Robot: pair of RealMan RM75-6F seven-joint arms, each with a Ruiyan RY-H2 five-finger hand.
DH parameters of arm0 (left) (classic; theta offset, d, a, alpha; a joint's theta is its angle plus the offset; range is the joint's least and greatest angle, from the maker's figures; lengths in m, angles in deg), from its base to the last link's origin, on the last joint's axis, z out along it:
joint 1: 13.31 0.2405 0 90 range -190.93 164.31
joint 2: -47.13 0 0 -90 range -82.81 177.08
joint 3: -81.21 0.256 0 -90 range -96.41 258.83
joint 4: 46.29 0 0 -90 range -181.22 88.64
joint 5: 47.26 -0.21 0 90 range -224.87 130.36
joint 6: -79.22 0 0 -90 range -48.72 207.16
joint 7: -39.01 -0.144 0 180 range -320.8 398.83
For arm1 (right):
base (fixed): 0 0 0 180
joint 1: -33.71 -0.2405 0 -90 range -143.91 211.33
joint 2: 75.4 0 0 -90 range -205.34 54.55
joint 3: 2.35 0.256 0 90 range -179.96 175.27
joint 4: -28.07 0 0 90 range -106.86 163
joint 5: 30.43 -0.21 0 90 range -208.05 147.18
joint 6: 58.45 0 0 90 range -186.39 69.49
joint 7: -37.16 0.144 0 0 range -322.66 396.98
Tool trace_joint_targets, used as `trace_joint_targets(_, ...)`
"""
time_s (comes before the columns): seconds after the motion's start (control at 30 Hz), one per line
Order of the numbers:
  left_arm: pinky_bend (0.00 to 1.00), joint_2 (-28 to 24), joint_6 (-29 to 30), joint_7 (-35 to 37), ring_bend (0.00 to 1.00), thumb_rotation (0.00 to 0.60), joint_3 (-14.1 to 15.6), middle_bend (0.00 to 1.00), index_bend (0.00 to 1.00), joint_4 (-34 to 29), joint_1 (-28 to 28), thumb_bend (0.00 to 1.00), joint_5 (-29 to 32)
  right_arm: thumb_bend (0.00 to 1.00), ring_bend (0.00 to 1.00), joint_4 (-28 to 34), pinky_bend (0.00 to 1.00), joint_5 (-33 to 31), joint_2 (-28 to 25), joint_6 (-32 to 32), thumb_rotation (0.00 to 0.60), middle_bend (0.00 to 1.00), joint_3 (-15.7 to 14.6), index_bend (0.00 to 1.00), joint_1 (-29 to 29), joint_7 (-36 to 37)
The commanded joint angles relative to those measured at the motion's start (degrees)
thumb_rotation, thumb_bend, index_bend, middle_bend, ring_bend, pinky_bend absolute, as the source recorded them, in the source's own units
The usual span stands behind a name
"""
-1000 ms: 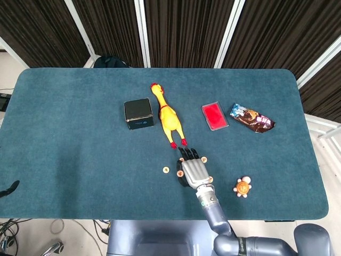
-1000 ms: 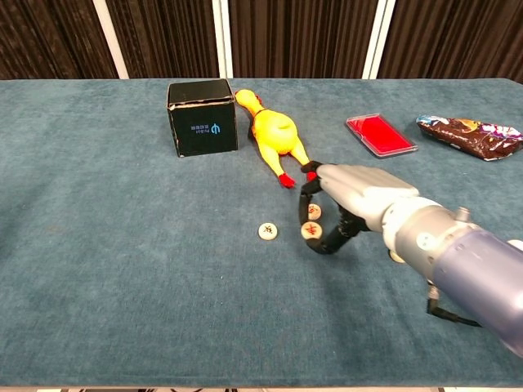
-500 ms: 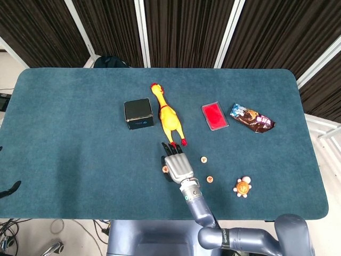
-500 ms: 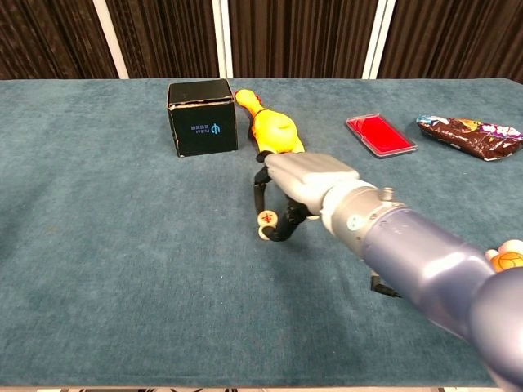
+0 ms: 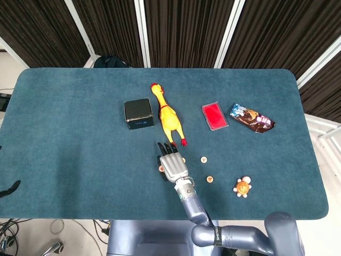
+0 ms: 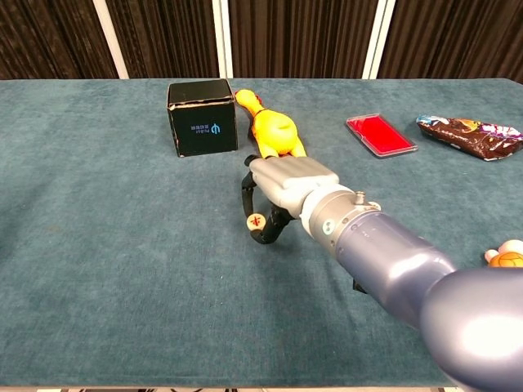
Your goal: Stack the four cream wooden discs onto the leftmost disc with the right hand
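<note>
Just below frame centre, the right hand (image 6: 282,192) pinches a cream disc (image 6: 256,220) in its dark fingers (image 6: 247,189), apparently carrying it to the leftmost disc hidden beneath; next it needs setting squarely, then fetching the two discs (image 5: 204,159) at lower right.

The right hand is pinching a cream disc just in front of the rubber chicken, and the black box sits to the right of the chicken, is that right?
Not quite. The right hand does pinch a disc in front of the chicken, but the black box sits to the chicken's left, as the head view shows.
</note>
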Motion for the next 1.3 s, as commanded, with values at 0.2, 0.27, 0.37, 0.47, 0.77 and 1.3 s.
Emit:
trace_joint_targets(0.2, 0.08, 0.04, 0.18, -0.25, 0.0, 0.6, 0.07, 0.0, 0.11, -0.08, 0.05, 0.17, -0.17, 0.4, 0.0, 2.8, 0.0, -2.16, -1.61, -0.25, 0.6, 0.0, -0.58, 0.53, 0.21, 0.0)
trace_joint_targets(0.27, 0.08, 0.05, 0.31, -0.29, 0.0, 0.6, 0.06, 0.0, 0.11, -0.08, 0.09, 0.17, -0.2, 0.4, 0.0, 2.87, 0.0, -2.21, -1.65, -0.22, 0.6, 0.0, -0.83, 0.53, 0.05, 0.04)
trace_joint_targets(0.37, 0.08, 0.01, 0.25, -0.24, 0.0, 0.6, 0.04, 0.0, 0.11, -0.07, 0.09, 0.17, -0.11, 0.4, 0.0, 2.7, 0.0, -2.33, -1.58, -0.1, 0.6, 0.0, -0.9, 0.53, -0.15, 0.31)
trace_joint_targets(0.47, 0.08, 0.01, 0.22, -0.21, 0.0, 0.6, 0.0, 0.0, 0.12, 0.02, 0.03, 0.17, -0.14, 0.4, 0.0, 2.2, 0.0, -2.46, -1.67, 0.07, 0.6, 0.0, -0.83, 0.53, -0.34, 0.5)
trace_joint_targets(0.77, 0.08, 0.07, 0.18, -0.43, 0.0, 0.6, 0.05, 0.0, 0.11, 0.09, 0.02, 0.17, -0.1, 0.4, 0.0, 2.6, 0.0, -3.73, -2.89, -0.13, 0.6, 0.0, -1.43, 0.53, -0.37, 0.73)
trace_joint_targets(1.3, 0.08, 0.03, 0.08, -0.48, 0.0, 0.6, 0.08, 0.0, 0.12, 0.14, -0.01, 0.17, -0.06, 0.4, 0.0, 2.04, 0.0, -4.99, -2.8, 0.21, 0.6, 0.0, -1.81, 0.49, -1.21, 1.0)
